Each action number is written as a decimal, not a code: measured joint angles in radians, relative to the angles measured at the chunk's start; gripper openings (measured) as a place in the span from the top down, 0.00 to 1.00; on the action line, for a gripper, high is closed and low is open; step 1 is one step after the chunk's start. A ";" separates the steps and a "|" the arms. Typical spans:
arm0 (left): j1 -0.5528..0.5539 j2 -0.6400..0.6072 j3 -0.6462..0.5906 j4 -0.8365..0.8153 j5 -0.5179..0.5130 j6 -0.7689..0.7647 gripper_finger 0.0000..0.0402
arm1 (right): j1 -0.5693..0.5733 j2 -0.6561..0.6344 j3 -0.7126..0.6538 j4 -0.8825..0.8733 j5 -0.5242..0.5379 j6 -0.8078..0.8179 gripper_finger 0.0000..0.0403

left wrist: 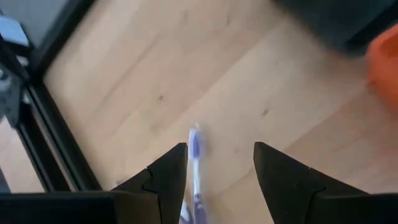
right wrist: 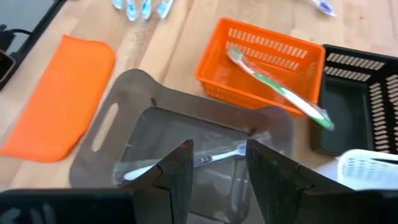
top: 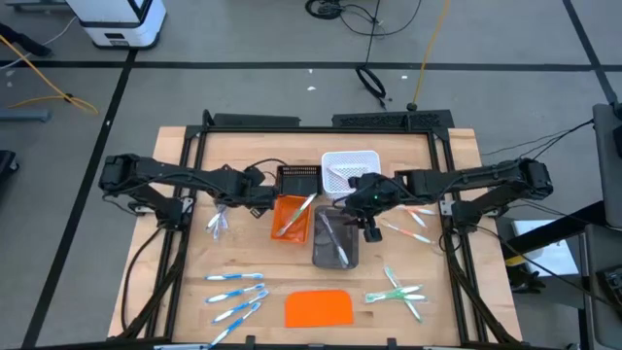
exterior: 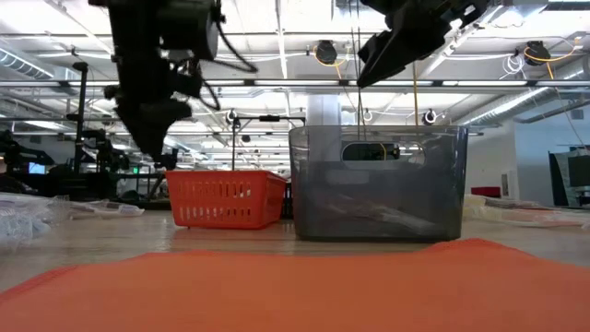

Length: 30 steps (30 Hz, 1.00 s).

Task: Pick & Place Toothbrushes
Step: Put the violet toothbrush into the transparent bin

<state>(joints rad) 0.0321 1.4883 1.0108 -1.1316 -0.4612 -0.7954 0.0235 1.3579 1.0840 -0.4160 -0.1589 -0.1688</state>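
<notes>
1. The toothbrushes lie in loose groups on the wooden table (top: pixel 194 292): blue toothbrushes (top: pixel 236 292) at lower left of the high view, green toothbrushes (top: pixel 398 295) at lower right, pink toothbrushes (top: pixel 413 222) at right of centre, and pale toothbrushes (top: pixel 218 222) at left of centre.
2. Some are already binned: a green-handled brush (right wrist: pixel 280 87) leans across the orange basket (right wrist: pixel 264 62), and a pale brush (right wrist: pixel 205 160) lies in the grey bin (right wrist: pixel 106 134).
3. Handling judgement: each brush looks light, stiff and smooth. Take it mid-handle, across its narrow width; it may roll or pivot if pinched near an end.
4. The left gripper (left wrist: pixel 221 168) hangs over the pale group, fingers apart, with a blue-tinted brush (left wrist: pixel 196 165) lying on the table below them, not yet clamped.
5. The right gripper (right wrist: pixel 219 165) hangs above the grey bin, fingers apart, holding nothing.
6. Surroundings: a black tray (top: pixel 297 179) and a white basket (top: pixel 350 165) sit at upper centre; a flat orange slab (top: pixel 319 308) lies at lower centre.
7. Obstruction judgement: neighbouring brushes in the fanned pale group lie close and may be dragged along.
</notes>
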 joint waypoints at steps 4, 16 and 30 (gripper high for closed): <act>0.026 0.000 -0.058 -0.001 0.017 -0.016 0.53 | 0.020 0.000 0.000 -0.008 0.001 0.000 0.65; 0.073 0.000 -0.122 0.029 0.033 -0.019 0.53 | 0.057 0.000 0.000 -0.045 0.010 0.026 0.65; 0.073 0.000 -0.122 0.081 -0.009 0.006 0.53 | 0.057 0.000 0.000 -0.089 0.084 0.081 0.65</act>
<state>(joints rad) 0.1055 1.4883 0.8890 -1.0511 -0.4697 -0.7896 0.0807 1.3575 1.0840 -0.5049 -0.0746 -0.0875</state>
